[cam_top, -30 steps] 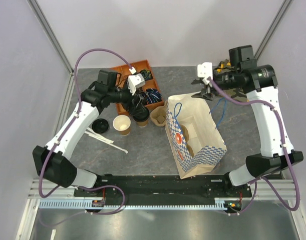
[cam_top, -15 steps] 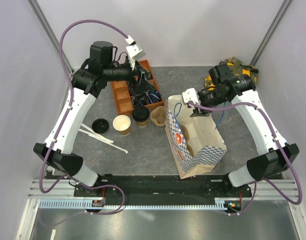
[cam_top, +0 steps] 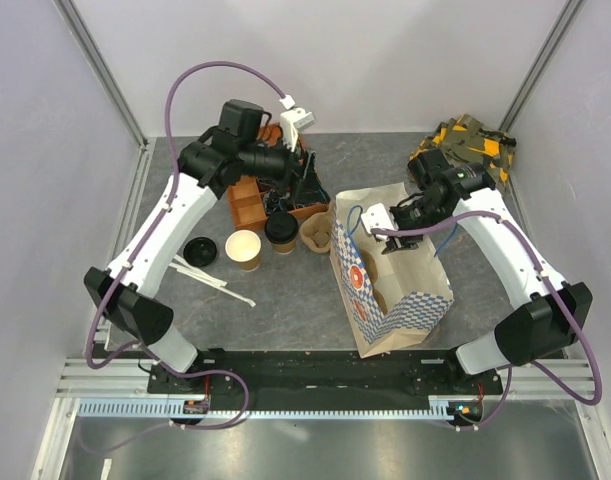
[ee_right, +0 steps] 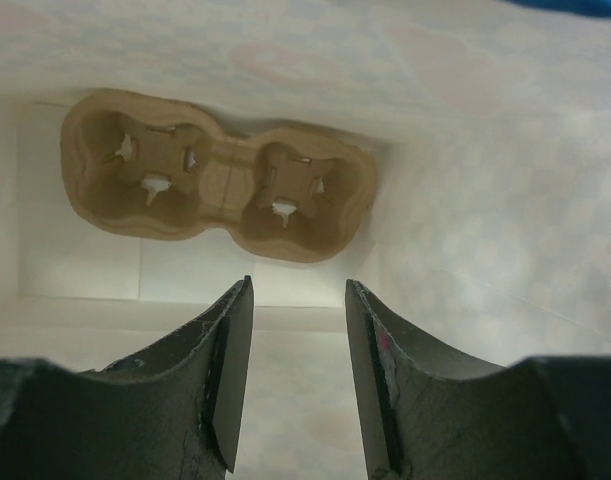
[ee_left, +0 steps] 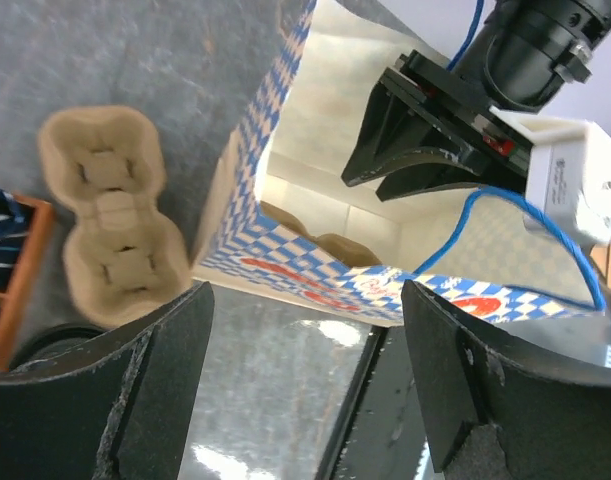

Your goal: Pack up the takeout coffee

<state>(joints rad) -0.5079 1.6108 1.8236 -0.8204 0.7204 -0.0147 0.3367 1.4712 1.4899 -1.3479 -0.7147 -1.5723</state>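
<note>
The takeout coffee point(cam_top: 281, 229), a brown cup with a black lid, stands on the table between a lidless tan cup point(cam_top: 244, 248) and an empty pulp cup carrier point(cam_top: 315, 232). My left gripper point(cam_top: 307, 186) hovers above and behind it, open and empty; in the left wrist view point(ee_left: 305, 380) it looks down on the carrier point(ee_left: 105, 215) and the bag's rim point(ee_left: 285, 200). My right gripper point(cam_top: 396, 227) is open and empty at the mouth of the paper bag point(cam_top: 405, 300). In the right wrist view point(ee_right: 297, 290) it faces a second carrier point(ee_right: 220, 175) on the bag's floor.
An orange divided tray point(cam_top: 247, 200) stands behind the cups. A loose black lid point(cam_top: 200, 250) and white stirrers point(cam_top: 210, 275) lie at the left. A yellow-and-black object point(cam_top: 470, 140) sits at the back right corner. The bag's blue handle point(ee_left: 505, 240) hangs by the right gripper.
My left gripper rose from beside the takeout coffee and swung right, empty. My right gripper came forward and down to the bag's mouth. The coffee has not moved.
</note>
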